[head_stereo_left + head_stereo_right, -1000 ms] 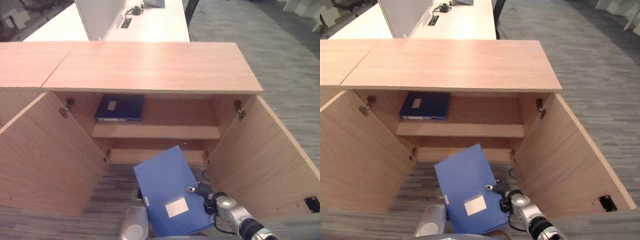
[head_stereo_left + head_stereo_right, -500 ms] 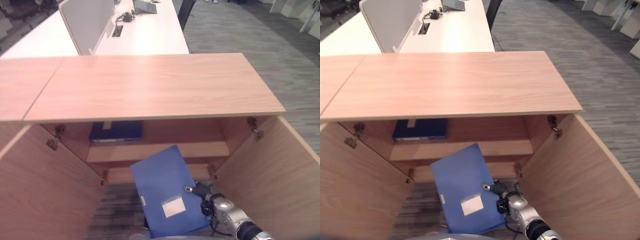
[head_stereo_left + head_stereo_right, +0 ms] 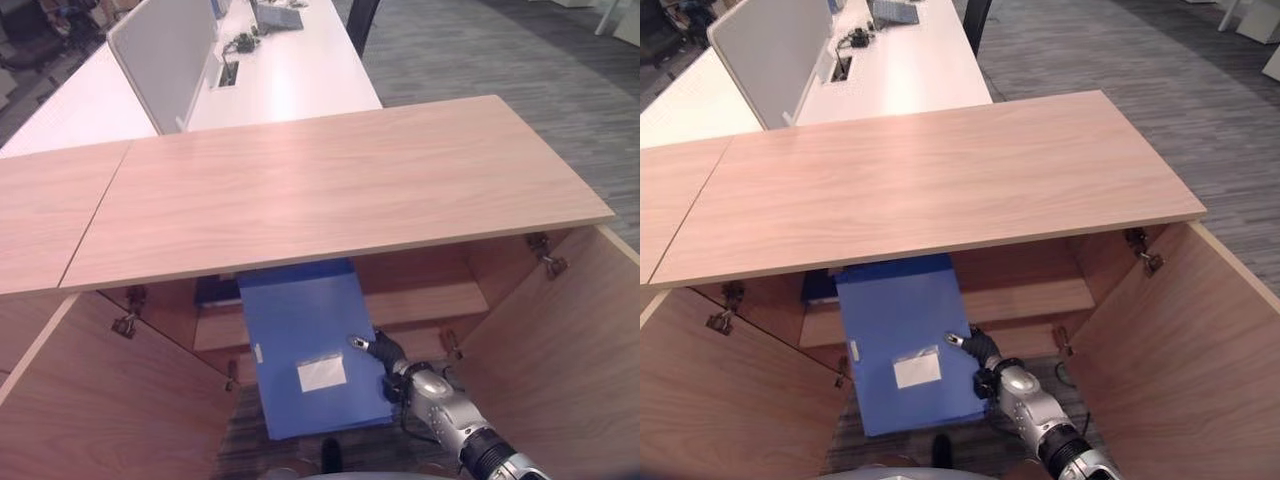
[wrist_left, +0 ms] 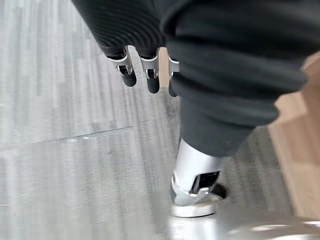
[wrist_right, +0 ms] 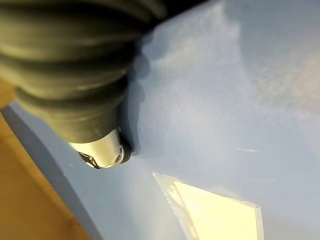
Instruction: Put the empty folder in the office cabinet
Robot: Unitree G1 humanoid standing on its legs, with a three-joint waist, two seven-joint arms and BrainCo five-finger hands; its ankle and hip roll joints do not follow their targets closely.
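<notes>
A flat, rectangular blue folder with a smooth, matte cover and a white label in a clear sleeve is held at its right edge by the right hand, whose thumb is pressed on the cover; the fingers are hidden behind the folder, so the pinch is inferred from the thumb alone. The folder is tilted, its far end slid under the wood-grain top of the office cabinet and over the upper shelf. A darker blue folder is seen lying on that shelf, partly covered. Both cabinet doors are swung open, with metal hinges visible. In the left wrist view, the left hand is hung over grey ribbed carpet, its fingers relaxed and holding nothing. A long white desk with a pale divider panel is seen beyond.
</notes>
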